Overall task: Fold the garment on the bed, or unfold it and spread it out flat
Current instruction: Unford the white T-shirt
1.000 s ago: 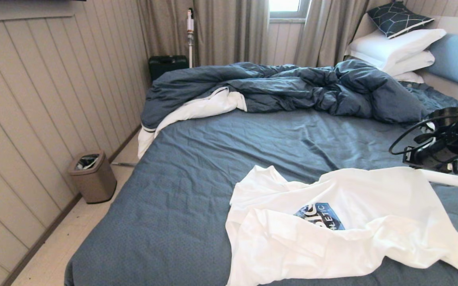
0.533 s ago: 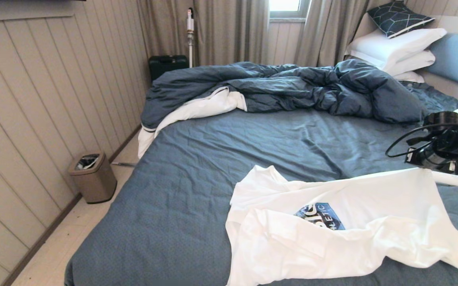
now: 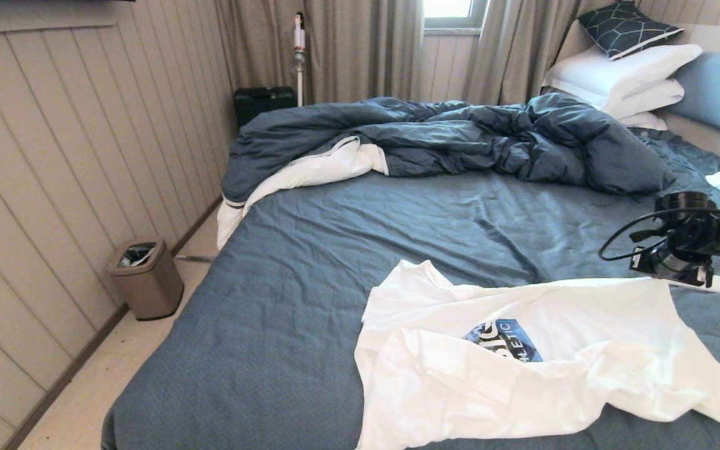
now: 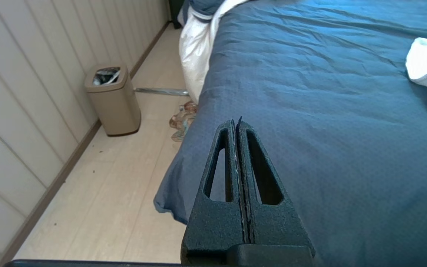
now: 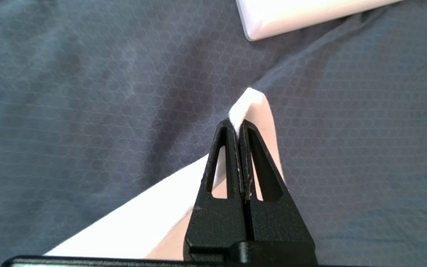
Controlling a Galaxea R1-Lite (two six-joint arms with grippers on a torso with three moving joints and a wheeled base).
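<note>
Head view: my right tool (image 3: 679, 275) pinches the white shirt's (image 3: 560, 350) far right corner on the bed (image 3: 310, 262); shirt mostly rumpled, spreading barely begun; left tool (image 4: 237, 124) closed, empty.

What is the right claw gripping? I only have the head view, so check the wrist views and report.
Observer: The right claw is shut on a folded edge of the white T-shirt; a peak of fabric pokes out just past its tips.
Operator: Now find the left claw for me.
Observer: The left claw is shut and empty, hanging over the near left edge of the bed.
Operator: Tell me what is on the floor there.
Observer: Besides the bin, a crumpled patterned cloth lies on the floor against the bed's side.
</note>
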